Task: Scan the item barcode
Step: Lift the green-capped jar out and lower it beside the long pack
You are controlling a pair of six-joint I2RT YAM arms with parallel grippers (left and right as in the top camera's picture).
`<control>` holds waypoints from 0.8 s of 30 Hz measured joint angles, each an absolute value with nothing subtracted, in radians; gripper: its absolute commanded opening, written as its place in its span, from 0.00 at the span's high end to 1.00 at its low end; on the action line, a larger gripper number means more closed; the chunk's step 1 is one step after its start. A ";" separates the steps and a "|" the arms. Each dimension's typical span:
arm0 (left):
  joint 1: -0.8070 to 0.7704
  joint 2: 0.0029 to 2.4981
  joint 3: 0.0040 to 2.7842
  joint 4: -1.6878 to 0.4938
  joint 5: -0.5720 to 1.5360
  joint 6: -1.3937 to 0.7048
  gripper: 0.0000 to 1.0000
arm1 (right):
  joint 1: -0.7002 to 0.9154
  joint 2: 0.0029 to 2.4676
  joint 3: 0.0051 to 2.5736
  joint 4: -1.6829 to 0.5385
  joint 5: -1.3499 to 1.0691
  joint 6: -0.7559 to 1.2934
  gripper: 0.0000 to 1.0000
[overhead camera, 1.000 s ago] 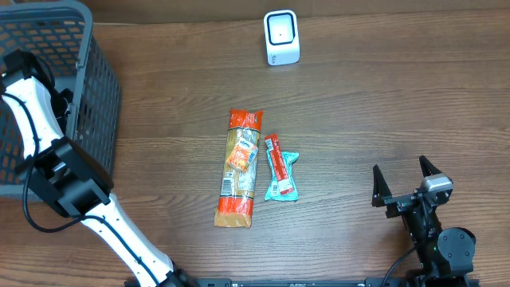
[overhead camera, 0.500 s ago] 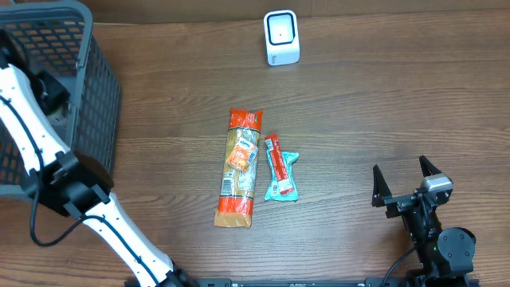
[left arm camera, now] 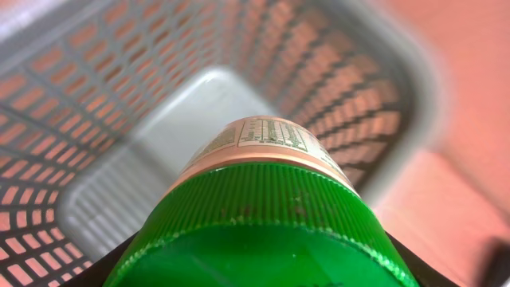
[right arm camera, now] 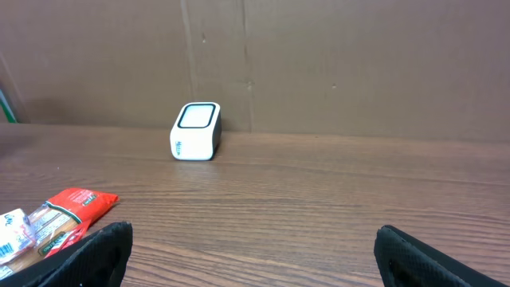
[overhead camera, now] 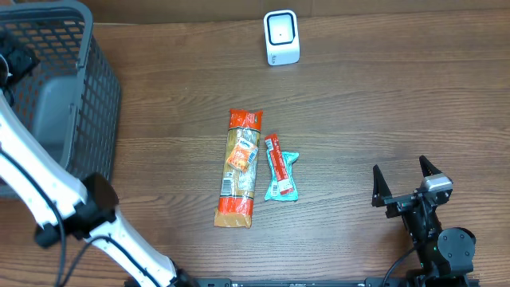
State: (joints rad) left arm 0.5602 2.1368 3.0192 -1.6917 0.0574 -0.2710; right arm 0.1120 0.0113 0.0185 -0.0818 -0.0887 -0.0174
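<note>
One pincer is doing all the work here: the left gripper (left arm camera: 263,269) looks clamped about halfway closed around a green-lidded jar (left arm camera: 267,203). Its dark fingers only just poke in at the bottom corners of the wrist view, so I'm going on how the jar fills the space between them. The ribbed lid (left arm camera: 263,239) faces the camera and the printed label (left arm camera: 259,139) wraps the body below it. It looks like a nutrition panel and I can't spot a barcode from this side. All of that hangs over the grey plastic basket (overhead camera: 96,96) at the far left of the table (overhead camera: 358,96), and the basket floor beneath looks bare.

My guess is the jar is rigid plastic, so it won't squash. The body is probably slick, while those ribs on the lid give something to bite on. Holding it up near the lid seems smart, since that leaves the label free to turn toward the reader. I can't tell how full it is, so weight is anyone's guess.

The white scanner (overhead camera: 281,37) sits well away at the back of the table. A long orange snack packet (overhead camera: 237,167) and a teal-and-red packet (overhead camera: 280,167) lie side by side mid-table. The right gripper (overhead camera: 401,171) is parked near the front right, jaws spread wide with nothing in them.
</note>
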 measured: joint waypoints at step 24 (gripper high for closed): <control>-0.043 1.777 1.908 -1.554 0.056 -0.279 0.54 | 0.112 0.011 0.019 -0.082 -0.089 -0.018 0.00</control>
State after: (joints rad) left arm -0.0425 1.7767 1.9076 -1.5539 0.0559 -0.2790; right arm 0.1120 0.0113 0.0185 -0.0822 -0.0887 -0.0181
